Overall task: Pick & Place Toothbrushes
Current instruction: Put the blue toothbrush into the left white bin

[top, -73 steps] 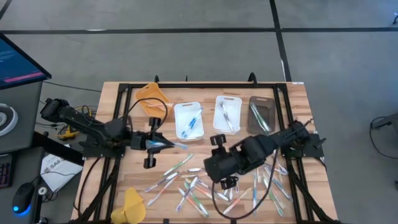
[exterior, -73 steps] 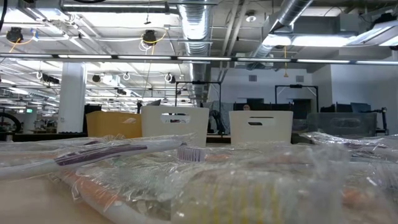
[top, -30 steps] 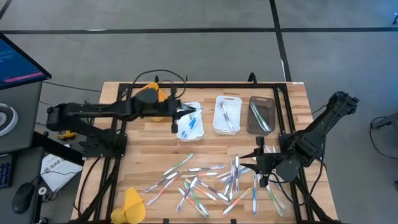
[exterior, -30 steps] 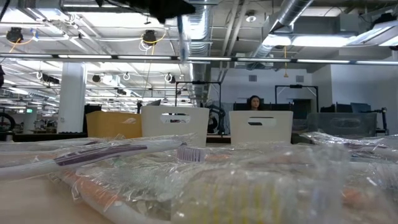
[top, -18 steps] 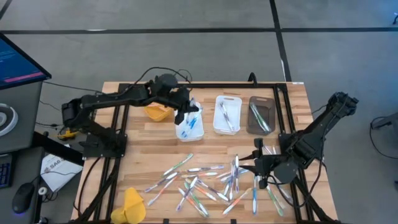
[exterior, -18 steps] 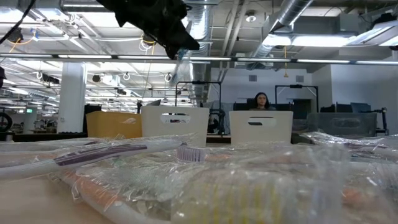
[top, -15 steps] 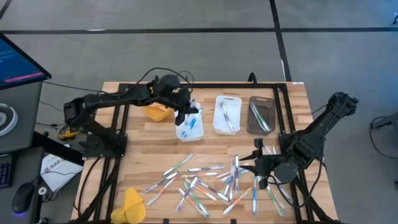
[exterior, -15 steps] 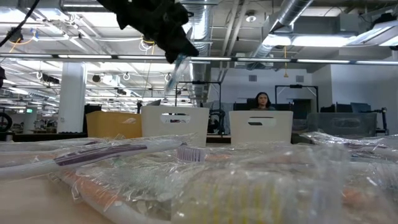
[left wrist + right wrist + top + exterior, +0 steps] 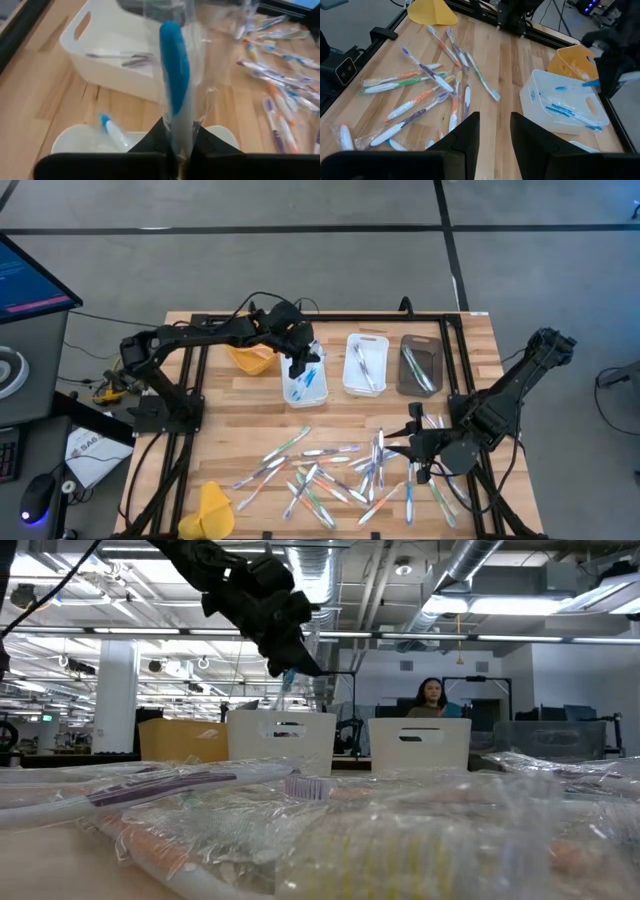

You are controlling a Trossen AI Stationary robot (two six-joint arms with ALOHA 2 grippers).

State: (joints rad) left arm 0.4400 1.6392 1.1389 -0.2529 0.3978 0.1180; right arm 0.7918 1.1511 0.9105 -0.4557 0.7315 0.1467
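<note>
High view: the left gripper (image 9: 304,360) hangs over the white tray (image 9: 303,374) at about 11 o'clock on the table (image 9: 470,340), clamped on a blue toothbrush (image 9: 309,366) in clear wrap. To the tray's 3 o'clock sit a second white tray (image 9: 366,364) and a dark tray (image 9: 421,364); a yellow tray (image 9: 250,356) lies at its 9 o'clock. The loose toothbrushes (image 9: 330,475) are scattered toward 6 o'clock, long axes pointing every way. The right gripper (image 9: 413,446) waits at about 4 o'clock, beside the pile.

Low view: only here is the height plain. The left gripper (image 9: 290,665) is well above the tray rim (image 9: 280,735), and the brush (image 9: 289,682) slants down from it toward the tray. A person (image 9: 432,698) sits in the room behind.

Left wrist view: the fingers (image 9: 152,142) are pinched tight on the brush's white handle (image 9: 176,100); its long axis runs straight away from the gripper, blue end farthest out. Another blue brush (image 9: 112,131) lies in the tray below.

Right wrist view: the right fingers (image 9: 465,132) stand apart with nothing between them. Across the table, several blue brushes (image 9: 567,111) lie in the white tray, mostly lengthwise.
</note>
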